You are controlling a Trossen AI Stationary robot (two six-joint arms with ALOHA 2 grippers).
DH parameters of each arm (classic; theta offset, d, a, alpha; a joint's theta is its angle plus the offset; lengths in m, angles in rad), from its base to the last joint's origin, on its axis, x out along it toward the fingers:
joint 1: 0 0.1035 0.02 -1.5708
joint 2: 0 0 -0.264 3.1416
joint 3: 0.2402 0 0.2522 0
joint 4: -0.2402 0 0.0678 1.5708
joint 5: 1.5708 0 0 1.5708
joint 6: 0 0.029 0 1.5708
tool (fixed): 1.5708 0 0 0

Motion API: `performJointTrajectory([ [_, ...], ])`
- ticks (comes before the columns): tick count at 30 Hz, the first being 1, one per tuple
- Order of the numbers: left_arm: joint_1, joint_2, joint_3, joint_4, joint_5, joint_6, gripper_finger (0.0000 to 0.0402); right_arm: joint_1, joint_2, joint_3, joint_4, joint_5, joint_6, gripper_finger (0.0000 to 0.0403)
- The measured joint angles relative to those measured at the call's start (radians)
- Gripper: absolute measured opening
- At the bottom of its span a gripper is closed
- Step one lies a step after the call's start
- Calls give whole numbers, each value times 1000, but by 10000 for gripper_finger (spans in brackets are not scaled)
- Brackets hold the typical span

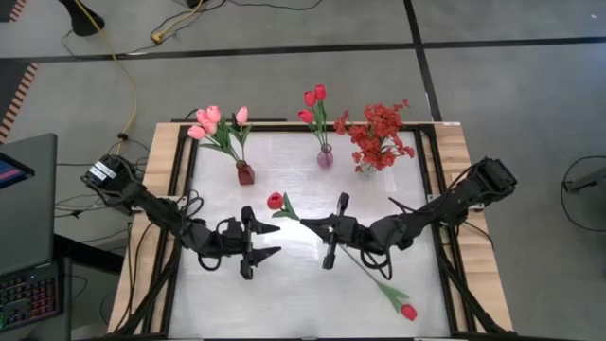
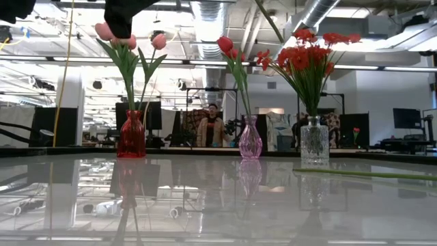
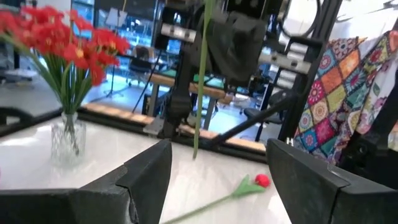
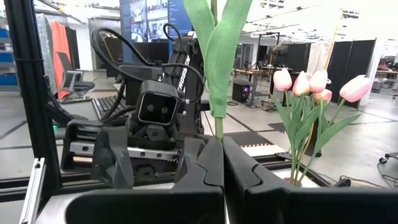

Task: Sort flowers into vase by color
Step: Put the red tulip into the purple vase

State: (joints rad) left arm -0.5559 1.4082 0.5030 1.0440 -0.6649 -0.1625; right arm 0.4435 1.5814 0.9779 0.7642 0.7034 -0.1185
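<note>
My right gripper (image 1: 305,224) is shut on a red tulip (image 1: 275,200) held above the middle of the table. My left gripper (image 1: 276,241) faces it from the left with its fingers open and nothing between them, a short way from the stem (image 3: 200,93). A second red tulip (image 1: 408,311) lies flat on the table at the near right. Along the far side stand a red vase (image 1: 245,173) with pink tulips, a pink vase (image 1: 325,156) with red tulips and a clear glass vase (image 1: 367,169) with red blossom sprays. My right gripper pinches the tulip's green stem (image 4: 218,127) between its two fingers, just below the leaves. The fingers lie level and across the stem, coming from the table's right. The tulip is lifted clear, its head tipped toward the far left and its lower stem end (image 3: 196,152) hanging free.
The white table top is framed by a black rail (image 1: 431,189) and wooden edges. Both arms reach inward over its middle. Beyond the far edge is an open room, where a person (image 2: 213,126) shows behind the vases.
</note>
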Motion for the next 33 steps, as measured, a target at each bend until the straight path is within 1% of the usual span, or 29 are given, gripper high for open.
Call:
performJointTrajectory([
  [5, 36, 0, 0, 91, 25, 60, 249, -3, 0, 0, 0, 0, 6, 17],
  [8, 73, 0, 0, 135, 34, 50, 249, -4, 0, 0, 0, 0, 13, 17],
  [9, 88, 0, 2, 138, 54, 45, 249, -6, 0, 0, 0, 0, 13, 17],
  [11, 112, 0, 14, 134, 99, 39, 249, -7, 0, 0, -1, 0, 13, 17],
  [16, 153, 0, 60, 133, 119, 75, 249, -7, 0, 0, -9, 0, 13, 17],
  [20, 177, 0, 104, 98, 188, 98, 249, -7, 0, 0, -20, -1, 13, 17],
  [25, 202, 0, 143, 12, 188, 87, 249, -7, 0, 0, -23, -2, 13, 17],
  [30, 209, 0, 144, 21, 201, 83, 249, -7, 0, 0, -24, -25, 9, 17],
  [33, 215, 0, 144, 23, 249, 82, 249, -11, 0, 0, -24, -26, 7, 17],
])
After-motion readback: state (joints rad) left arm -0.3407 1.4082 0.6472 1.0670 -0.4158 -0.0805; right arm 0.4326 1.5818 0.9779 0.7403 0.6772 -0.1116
